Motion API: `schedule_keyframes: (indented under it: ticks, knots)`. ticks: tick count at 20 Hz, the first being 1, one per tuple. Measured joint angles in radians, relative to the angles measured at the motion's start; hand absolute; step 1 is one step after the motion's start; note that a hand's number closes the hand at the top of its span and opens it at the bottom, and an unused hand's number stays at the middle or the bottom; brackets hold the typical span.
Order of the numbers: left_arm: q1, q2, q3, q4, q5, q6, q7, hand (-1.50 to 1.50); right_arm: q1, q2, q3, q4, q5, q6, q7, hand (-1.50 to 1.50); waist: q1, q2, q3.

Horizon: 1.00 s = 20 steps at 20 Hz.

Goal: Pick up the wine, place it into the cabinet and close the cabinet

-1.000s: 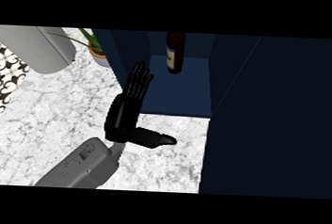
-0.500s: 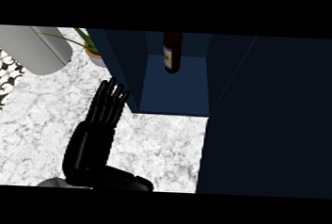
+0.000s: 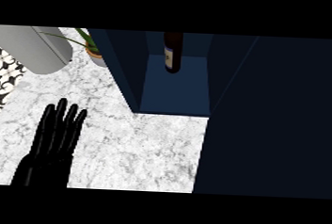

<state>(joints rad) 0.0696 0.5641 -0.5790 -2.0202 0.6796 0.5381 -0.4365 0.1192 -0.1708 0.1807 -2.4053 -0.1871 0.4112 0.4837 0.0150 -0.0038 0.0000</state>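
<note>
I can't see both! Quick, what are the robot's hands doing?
Left hand: open, fingers straight, holding nothing, over the counter.
Right hand: not in view.

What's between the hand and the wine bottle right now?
In the head view, bare marble counter, then the cabinet's left side wall, stand between the left hand and the wine bottle inside the cabinet.
</note>
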Motion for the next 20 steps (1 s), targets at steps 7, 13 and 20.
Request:
schedule_keyframes:
  ticks: [7,13,20]
  knots:
    - [0.214,0.094,0.158,-0.099,0.073,-0.112,-0.068,-1.50,0.015,0.052,0.184,-0.001,-0.001,-0.019,0.078,1.50,0.004,-0.001,-0.001]
    - [0.387,0.158,0.327,-0.130,0.162,-0.260,-0.109,-1.50,-0.064,0.135,0.397,-0.028,0.122,-0.136,0.184,1.50,0.006,-0.002,-0.002]
    - [0.519,0.209,0.522,-0.112,0.258,-0.453,-0.125,-1.50,-0.271,0.164,0.580,0.074,0.294,-0.341,0.209,1.50,0.013,-0.003,-0.002]
